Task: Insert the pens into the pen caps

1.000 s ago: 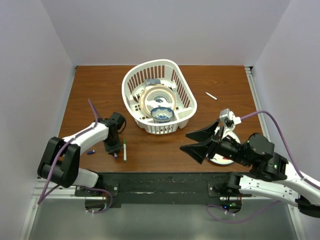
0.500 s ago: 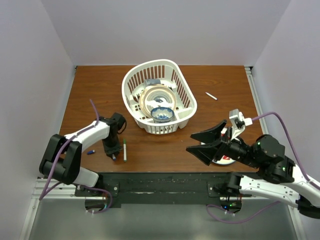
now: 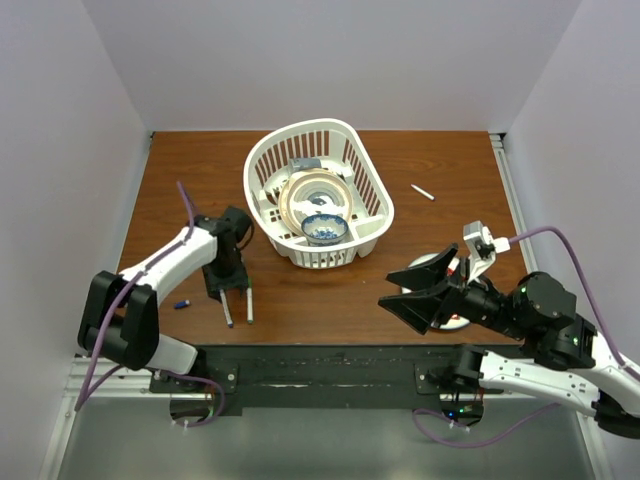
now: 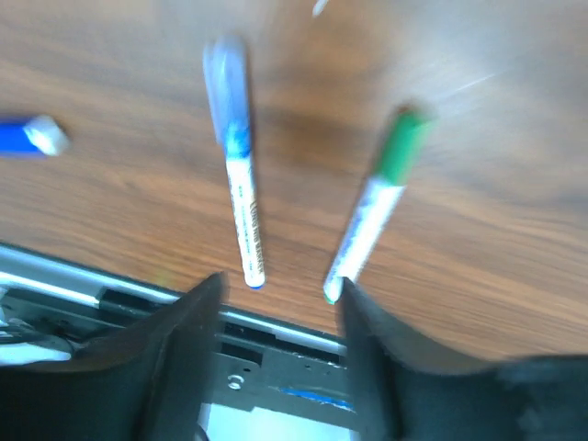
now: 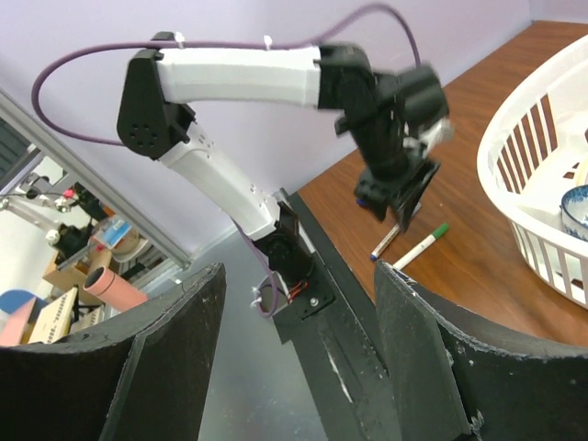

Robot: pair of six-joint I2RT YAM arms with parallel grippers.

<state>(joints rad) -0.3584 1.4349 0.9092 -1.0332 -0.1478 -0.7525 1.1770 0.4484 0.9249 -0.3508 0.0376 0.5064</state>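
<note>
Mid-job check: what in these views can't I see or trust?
- Left wrist: motion blur hides whether the green pen and bluish pen are fully capped.
- Left wrist: blue cap cut off by the left edge.
- Top: far pen too small to tell if capped.
- Top: right hand covers a white item.

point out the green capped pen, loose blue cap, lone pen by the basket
green capped pen (image 4: 370, 211), left wrist view, white barrel
loose blue cap (image 4: 20, 135), left wrist view, blue part
lone pen (image 3: 422, 192), top view, mid barrel
</note>
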